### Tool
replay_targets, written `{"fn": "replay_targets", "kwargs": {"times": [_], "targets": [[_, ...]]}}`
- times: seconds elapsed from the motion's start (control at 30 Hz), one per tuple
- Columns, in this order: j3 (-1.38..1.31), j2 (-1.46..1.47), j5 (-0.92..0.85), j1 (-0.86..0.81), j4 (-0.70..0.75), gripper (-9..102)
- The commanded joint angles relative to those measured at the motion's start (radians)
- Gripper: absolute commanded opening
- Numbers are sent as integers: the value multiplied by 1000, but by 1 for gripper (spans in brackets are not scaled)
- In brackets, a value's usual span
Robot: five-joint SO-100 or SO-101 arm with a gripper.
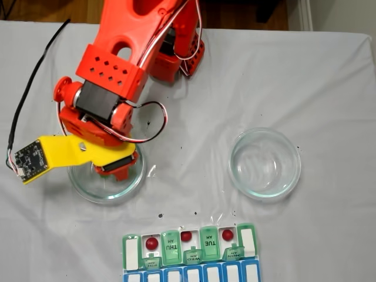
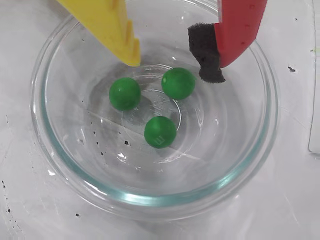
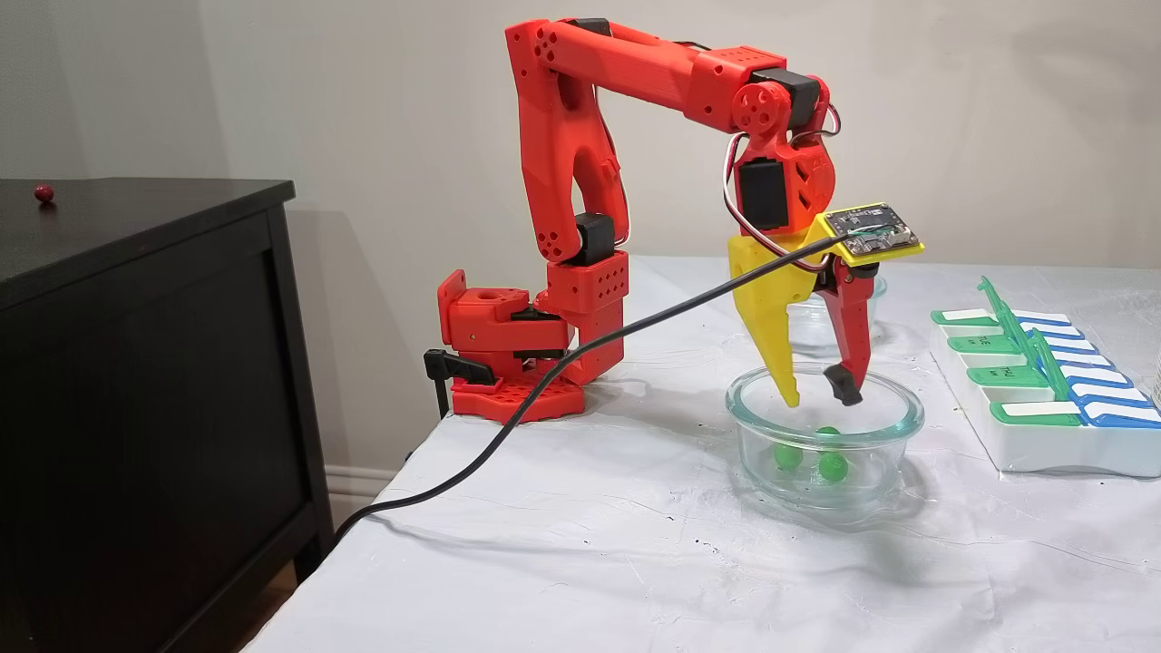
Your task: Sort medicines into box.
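Above the bench, fixed view from overhead: your arm covers the left glass dish [image 1: 106, 182], with the fingers [image 1: 114, 167] down over it; a second glass dish [image 1: 264, 163] sits well apart to the right and looks bare.
Box: the pill organiser [image 1: 191, 251] lies at the bottom edge, several green lids up — three dark red balls [image 1: 152, 242] already rest in separate white compartments.

Wrist view, fingers: the yellow finger [image 2: 112, 30] and the red finger with its black foam pad [image 2: 205, 52] stand wide apart, holding nothing, both tips inside the dish rim.
Medicines: three green balls [image 2: 124, 93] lie loose on the dish floor, near each other but not touching; one is just below the yellow tip, one just beside the foam pad.
Handling: you should expect them to be light, hard and glossy — likely to roll or squirt out on the smooth glass. Take one across its widest part, centred between pad and yellow tip, and close gently.

Side fixed view, height: the fingertips hang just inside the rim, above the green balls, not yet at their level.
Risk: the glass wall is close; a skewed descent could knock the dish or scatter the balls.
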State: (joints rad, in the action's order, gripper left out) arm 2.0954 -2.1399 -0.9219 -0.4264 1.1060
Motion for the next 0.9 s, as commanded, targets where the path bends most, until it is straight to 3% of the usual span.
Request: {"fn": "replay_targets", "kwargs": {"times": [0.0, 0.87], "targets": [[-35, -3, 21, 20, -20, 21], [58, 52, 38, 95, -129, 21]]}}
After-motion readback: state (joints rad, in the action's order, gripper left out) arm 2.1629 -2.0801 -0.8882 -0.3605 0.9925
